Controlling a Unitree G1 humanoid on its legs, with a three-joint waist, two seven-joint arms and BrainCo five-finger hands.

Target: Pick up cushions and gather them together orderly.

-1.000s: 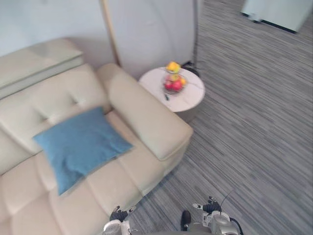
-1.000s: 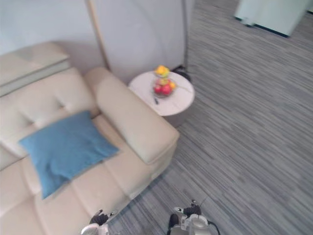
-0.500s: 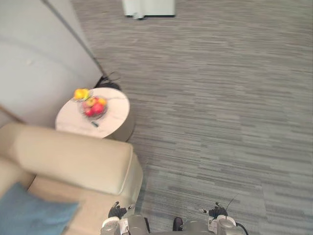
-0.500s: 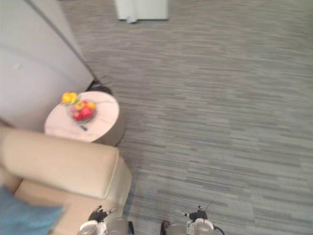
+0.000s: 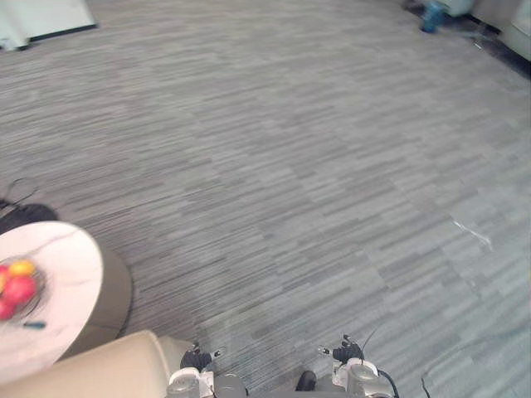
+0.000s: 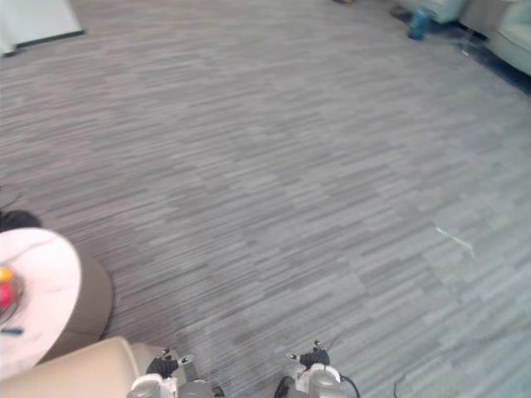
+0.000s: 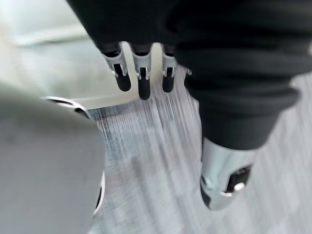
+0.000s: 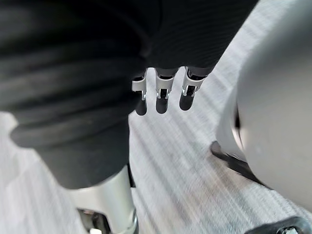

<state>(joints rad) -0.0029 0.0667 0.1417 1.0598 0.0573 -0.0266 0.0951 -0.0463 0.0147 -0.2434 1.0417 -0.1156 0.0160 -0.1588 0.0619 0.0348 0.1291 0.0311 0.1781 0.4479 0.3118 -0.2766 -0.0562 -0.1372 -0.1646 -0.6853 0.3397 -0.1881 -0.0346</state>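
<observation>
My left hand (image 7: 141,73) hangs at my side with its fingers straight and nothing in it; the beige sofa (image 7: 53,68) lies just past the fingertips. My right hand (image 8: 163,92) also hangs down above the grey carpet (image 8: 180,175), fingers straight and empty. In the eye views a corner of the sofa's armrest (image 5: 99,369) sits at the bottom left. Far off at the top right lies a small blue thing (image 5: 431,16); I cannot tell what it is.
A round white side table (image 5: 58,282) with a bowl of fruit (image 5: 15,290) stands at the left edge, beside the armrest. Striped grey carpet (image 5: 315,166) stretches ahead. A pale seat (image 6: 516,31) stands far right, a white cabinet (image 5: 41,16) far left.
The camera has swung to the right: the sofa and its blue cushion have slid out at the left, and the side table now sits at the left edge. Both hands still hang empty.
</observation>
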